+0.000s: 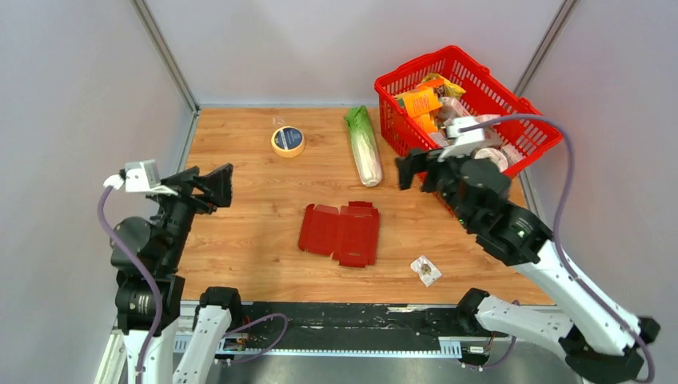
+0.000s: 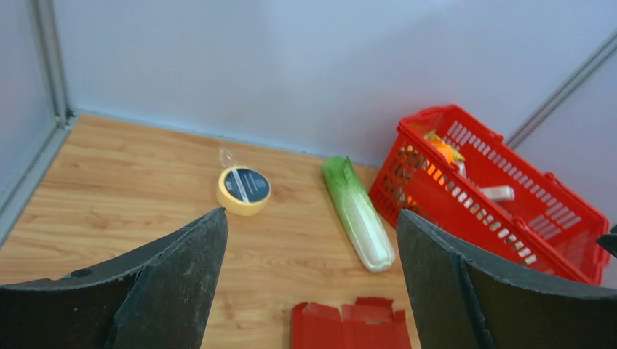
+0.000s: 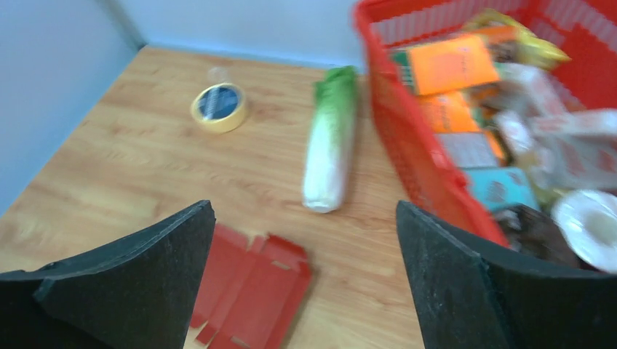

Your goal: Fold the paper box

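Observation:
The paper box point(image 1: 340, 234) lies flat and unfolded on the wooden table, a dark-red cardboard sheet with flaps along its edges. It shows at the bottom of the left wrist view point(image 2: 349, 327) and low left in the right wrist view point(image 3: 251, 287). My left gripper point(image 1: 217, 186) hovers above the table's left side, open and empty, well left of the sheet point(image 2: 311, 218). My right gripper point(image 1: 416, 170) is raised beside the basket, right of and beyond the sheet, open with nothing between its fingers point(image 3: 304, 211).
A red mesh basket point(image 1: 416, 68) full of packaged goods stands at the back right. A napa cabbage point(image 1: 364, 146) lies just left of it. A roll of yellow tape point(image 1: 288, 141) sits at the back. A small wrapped packet point(image 1: 425, 270) lies near the front edge.

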You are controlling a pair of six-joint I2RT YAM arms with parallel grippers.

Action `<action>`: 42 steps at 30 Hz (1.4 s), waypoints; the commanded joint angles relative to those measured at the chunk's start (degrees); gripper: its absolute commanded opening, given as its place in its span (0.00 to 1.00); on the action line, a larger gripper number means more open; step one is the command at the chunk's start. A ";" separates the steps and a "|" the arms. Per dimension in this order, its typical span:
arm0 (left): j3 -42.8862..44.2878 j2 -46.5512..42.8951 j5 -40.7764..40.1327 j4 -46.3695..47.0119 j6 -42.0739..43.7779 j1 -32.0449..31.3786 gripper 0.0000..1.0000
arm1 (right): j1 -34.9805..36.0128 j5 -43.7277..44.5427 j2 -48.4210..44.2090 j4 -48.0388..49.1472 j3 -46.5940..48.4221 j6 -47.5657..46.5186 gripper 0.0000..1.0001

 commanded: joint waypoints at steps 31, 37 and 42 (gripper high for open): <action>-32.70 21.41 -7.03 19.60 -17.33 -43.47 0.72 | -3.29 -25.47 22.16 27.53 -35.37 23.80 0.50; -32.78 21.85 -6.59 19.34 -17.06 -43.91 0.72 | -3.73 -28.70 26.27 38.95 -38.11 26.16 0.50; -33.05 20.18 -6.41 18.99 -17.15 -43.99 0.72 | -4.00 -33.18 30.59 45.82 -38.55 30.12 0.47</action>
